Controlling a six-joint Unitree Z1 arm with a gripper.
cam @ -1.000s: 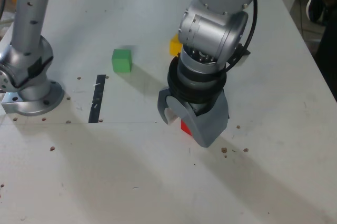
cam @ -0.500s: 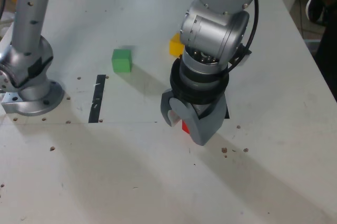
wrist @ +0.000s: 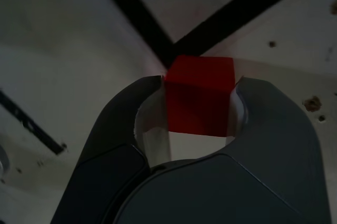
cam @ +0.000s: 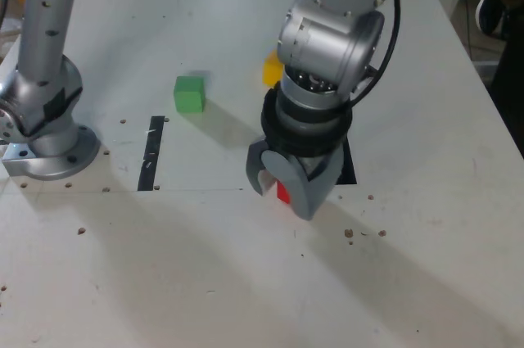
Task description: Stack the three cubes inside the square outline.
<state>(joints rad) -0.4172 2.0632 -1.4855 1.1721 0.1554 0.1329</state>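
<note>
Exterior view: arm [cam: 327,45] hiding square outline [cam: 347,161].

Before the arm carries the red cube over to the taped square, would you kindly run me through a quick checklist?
1. Red cube between the fingers of the gripper: ok; both fingers sit against its sides.
2. Cube lifted off the table: cannot tell.
3. Taped square free inside: ok as far as the wrist view shows; only part is visible.
4. Cube over the square: not ok; it sits just outside one corner.
5. Green cube and yellow cube away from the square: ok.
</note>
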